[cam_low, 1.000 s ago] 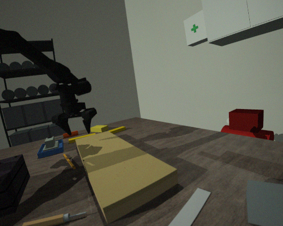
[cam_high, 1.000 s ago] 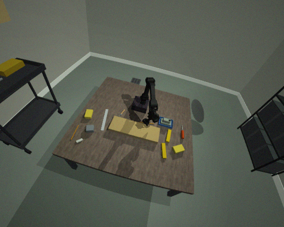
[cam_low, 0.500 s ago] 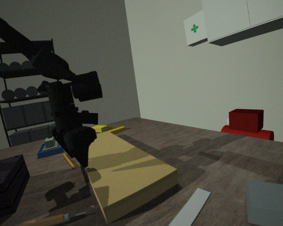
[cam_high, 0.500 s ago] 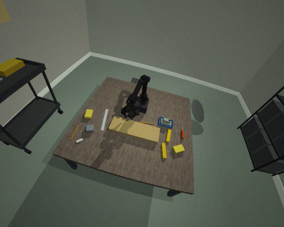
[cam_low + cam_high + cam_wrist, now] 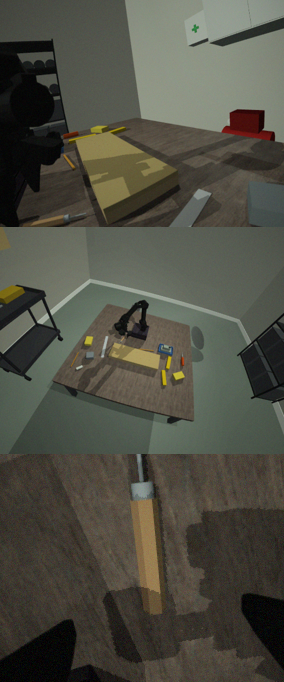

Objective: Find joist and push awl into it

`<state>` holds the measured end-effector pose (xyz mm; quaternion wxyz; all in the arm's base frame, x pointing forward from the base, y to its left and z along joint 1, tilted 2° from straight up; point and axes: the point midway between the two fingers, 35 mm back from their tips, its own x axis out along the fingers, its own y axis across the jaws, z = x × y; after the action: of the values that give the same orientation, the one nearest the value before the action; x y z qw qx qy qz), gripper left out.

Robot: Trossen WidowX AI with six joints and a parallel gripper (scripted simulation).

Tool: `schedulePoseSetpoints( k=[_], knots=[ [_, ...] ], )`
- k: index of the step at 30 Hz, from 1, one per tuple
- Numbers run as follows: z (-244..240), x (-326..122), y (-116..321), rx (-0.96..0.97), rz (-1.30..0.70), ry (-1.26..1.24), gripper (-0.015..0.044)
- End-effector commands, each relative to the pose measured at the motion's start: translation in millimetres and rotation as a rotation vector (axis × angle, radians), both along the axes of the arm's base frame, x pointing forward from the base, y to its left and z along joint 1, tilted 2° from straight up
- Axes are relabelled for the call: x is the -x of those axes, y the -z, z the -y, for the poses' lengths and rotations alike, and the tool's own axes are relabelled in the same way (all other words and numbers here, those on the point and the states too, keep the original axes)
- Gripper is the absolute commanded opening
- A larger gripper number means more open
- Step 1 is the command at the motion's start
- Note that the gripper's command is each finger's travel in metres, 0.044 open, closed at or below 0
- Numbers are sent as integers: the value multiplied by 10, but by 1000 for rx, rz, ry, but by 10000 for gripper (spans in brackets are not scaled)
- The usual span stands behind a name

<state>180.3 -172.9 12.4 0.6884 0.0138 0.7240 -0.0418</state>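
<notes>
The awl (image 5: 122,339) (image 5: 50,221) (image 5: 148,549) lies on the table beside the panel's left end, its wooden handle toward the arm and its metal shaft toward the panel. My gripper (image 5: 126,335) (image 5: 159,615) is open and empty above the table, its fingers on either side of the handle's butt end in the wrist view, not touching it. The tan floor panel (image 5: 139,356) (image 5: 99,149) lies flat; its joist is hidden. The grey stud finder (image 5: 166,348) sits in the blue tray (image 5: 165,353) beyond the panel's right end.
A pencil (image 5: 147,350) (image 5: 69,162) lies behind the panel. A pale flat strip (image 5: 104,346) (image 5: 192,209) and a grey block (image 5: 89,355) (image 5: 266,204) are left of it. Yellow bars (image 5: 168,362) (image 5: 164,377), a yellow block (image 5: 178,375) and a red-handled tool (image 5: 182,361) (image 5: 71,135) are at right.
</notes>
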Motion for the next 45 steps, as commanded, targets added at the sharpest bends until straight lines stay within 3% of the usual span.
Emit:
schedulePoseSetpoints(
  k=[1,44,45],
  knots=[
    [15,63,9,-2,-10,11,440],
    [18,123,514,-2,-11,11,440],
    [18,123,514,-2,-11,11,414]
  ],
)
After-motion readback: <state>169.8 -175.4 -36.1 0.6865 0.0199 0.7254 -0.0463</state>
